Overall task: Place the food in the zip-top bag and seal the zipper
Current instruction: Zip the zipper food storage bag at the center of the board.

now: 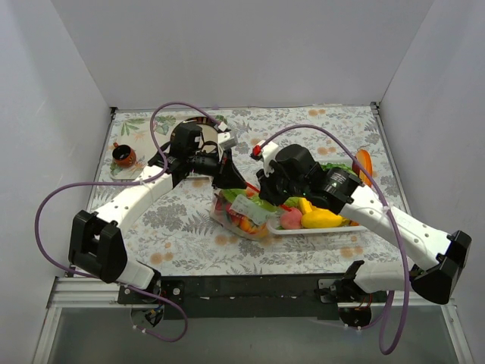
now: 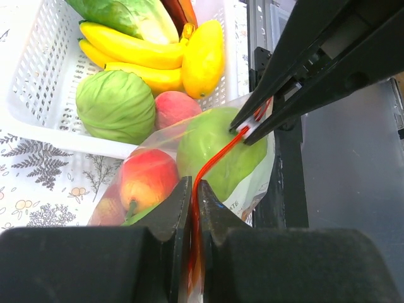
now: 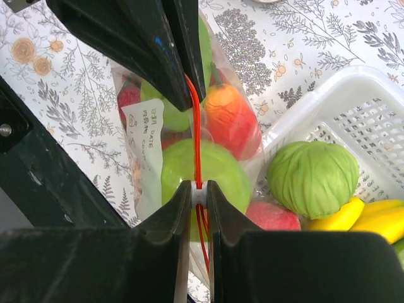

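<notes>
The zip-top bag (image 1: 241,213) lies at the table's middle, against the white basket's left end, with several fruits inside: a green apple (image 2: 218,151), a red apple (image 2: 148,180) and an orange-red fruit (image 3: 230,120). Its orange-red zipper (image 3: 196,126) runs taut between both grippers. My left gripper (image 2: 194,189) is shut on one end of the zipper strip; it shows in the top view (image 1: 225,180). My right gripper (image 3: 198,189) is shut on the white slider (image 3: 198,196) on the zipper, a short way along from the left gripper, over the bag (image 1: 265,189).
The white basket (image 1: 356,227) at the right holds a green cabbage (image 2: 117,104), bananas (image 2: 132,47), a yellow fruit (image 2: 203,57) and a peach (image 2: 173,107). A brown cup (image 1: 123,155) stands at the far left. A small red cable connector sits on top of my right gripper.
</notes>
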